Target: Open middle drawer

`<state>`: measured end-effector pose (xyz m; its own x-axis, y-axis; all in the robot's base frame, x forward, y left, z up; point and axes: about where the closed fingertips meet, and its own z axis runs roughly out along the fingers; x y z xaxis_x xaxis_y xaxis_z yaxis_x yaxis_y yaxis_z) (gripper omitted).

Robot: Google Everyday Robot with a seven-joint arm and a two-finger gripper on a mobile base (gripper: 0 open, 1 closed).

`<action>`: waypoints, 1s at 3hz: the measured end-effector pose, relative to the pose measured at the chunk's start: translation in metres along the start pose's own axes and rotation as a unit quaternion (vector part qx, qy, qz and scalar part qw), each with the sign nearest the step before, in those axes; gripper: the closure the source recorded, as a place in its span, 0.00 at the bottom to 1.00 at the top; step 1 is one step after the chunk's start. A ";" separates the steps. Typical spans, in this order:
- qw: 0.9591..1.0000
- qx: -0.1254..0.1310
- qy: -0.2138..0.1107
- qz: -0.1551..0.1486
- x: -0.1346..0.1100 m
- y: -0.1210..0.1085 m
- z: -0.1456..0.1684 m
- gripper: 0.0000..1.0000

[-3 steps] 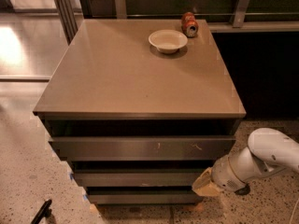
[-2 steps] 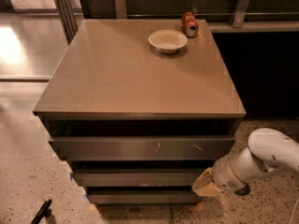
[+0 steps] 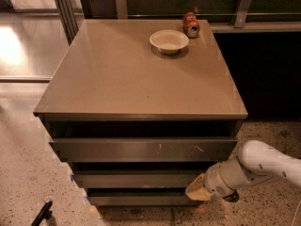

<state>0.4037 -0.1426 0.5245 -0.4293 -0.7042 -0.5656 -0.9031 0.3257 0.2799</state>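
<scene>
At the lower right of the frame the gripper [image 3: 200, 190] is seen at the right end of the middle drawer [image 3: 136, 179], its tan tip against or just beside the plain front; whether it is clenched or released cannot be told. The middle drawer sits in the lower centre, between the shortest front [image 3: 141, 200] beneath and the taller scratched front [image 3: 141, 149] above, and is judged hardly drawn out, if at all. Since the front is handleless and is met at one end, a slip off the edge is to be feared, or the drawer may be skewed and jammed by an off-centre pull. The neighbouring fronts lie close, so the wrong one could be caught. Further back, on the tabletop [image 3: 117, 79], a bowl [image 3: 169, 40] could be shifted and a tipped can [image 3: 190, 24] set rolling if the cabinet were jolted.
</scene>
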 end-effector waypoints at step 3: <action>0.998 0.005 -0.048 0.035 -0.004 -0.015 0.022 1.00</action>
<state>0.4191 -0.1308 0.5060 -0.4894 -0.6167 -0.6167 -0.8712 0.3780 0.3133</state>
